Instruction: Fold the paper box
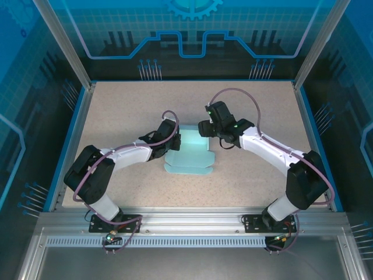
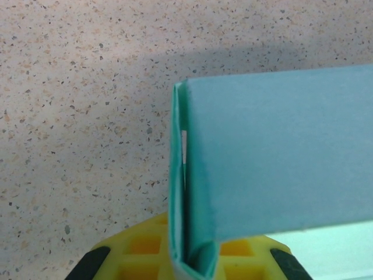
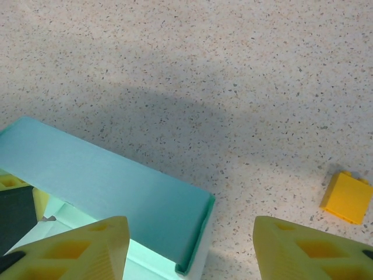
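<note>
Overhead view: the pale blue paper box (image 1: 189, 156) lies near the middle of the speckled bench (image 1: 116, 116), partly folded, with its near flaps spread flat on the surface and its far portion raised between the two arms. The left pincer (image 1: 170, 142) meets the box at its left side, and the right pincer (image 1: 204, 127) sits just beside its far right corner. Left wrist view: a raised wall of the paper box (image 2: 280, 151), doubled over on itself along a vertical crease, runs down into the left pincer (image 2: 192, 259), which is clenched on this folded edge; the yellow fingers (image 2: 140, 248) flank the card on both sides, and the bench (image 2: 76, 116) shows beyond. Right wrist view: the right pincer (image 3: 191, 248) is released, its two yellow fingers (image 3: 76, 251) standing well apart with nothing gripped between them. The corner of the paper box (image 3: 111, 181) lies under and beside the finger at lower left, its upright wall ending between the fingers; the other finger hangs over bare bench (image 3: 233, 87). A small yellow block (image 3: 348, 197) rests on the bench, well apart from the box, towards the right edge.
</note>
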Controlling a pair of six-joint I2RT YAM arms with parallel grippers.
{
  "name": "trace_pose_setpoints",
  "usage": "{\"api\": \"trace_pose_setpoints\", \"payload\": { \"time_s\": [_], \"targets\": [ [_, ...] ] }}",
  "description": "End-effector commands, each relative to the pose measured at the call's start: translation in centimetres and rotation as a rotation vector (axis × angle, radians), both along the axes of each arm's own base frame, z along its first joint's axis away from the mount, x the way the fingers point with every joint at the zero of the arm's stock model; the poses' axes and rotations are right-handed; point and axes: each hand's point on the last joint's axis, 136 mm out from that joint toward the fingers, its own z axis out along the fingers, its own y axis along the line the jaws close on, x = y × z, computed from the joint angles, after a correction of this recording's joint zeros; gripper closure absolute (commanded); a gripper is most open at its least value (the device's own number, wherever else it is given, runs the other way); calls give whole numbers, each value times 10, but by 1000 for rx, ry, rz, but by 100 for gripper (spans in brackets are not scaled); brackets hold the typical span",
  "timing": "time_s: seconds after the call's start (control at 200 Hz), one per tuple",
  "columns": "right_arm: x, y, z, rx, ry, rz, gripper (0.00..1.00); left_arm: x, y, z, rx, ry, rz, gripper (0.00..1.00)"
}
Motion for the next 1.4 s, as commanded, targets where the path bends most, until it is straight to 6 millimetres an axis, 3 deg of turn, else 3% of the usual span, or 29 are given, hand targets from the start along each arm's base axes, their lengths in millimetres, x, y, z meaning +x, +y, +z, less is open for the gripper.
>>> {"api": "trace_pose_setpoints", "payload": {
  "time_s": [0.0,0.15,0.39,0.815,1.061,1.396],
  "targets": [
    [-5,-2,12,25,-18,67,40,4,-3,18,23,-31,-19,95],
    [-9,-7,18,32,-28,118,39,2,3,18,40,14,-40,95],
    [-7,-37,26,39,-51,75,38,-8,14,6,29,239,-122,95],
    [-7,-56,10,55,-18,68,38,-11,44,-25,105,563,-188,95],
    [-12,-61,-5,72,13,64,38,-4,42,-35,161,685,-242,91],
    [-16,-64,-21,80,51,53,37,22,26,-41,136,710,-265,81]
  ]
}}
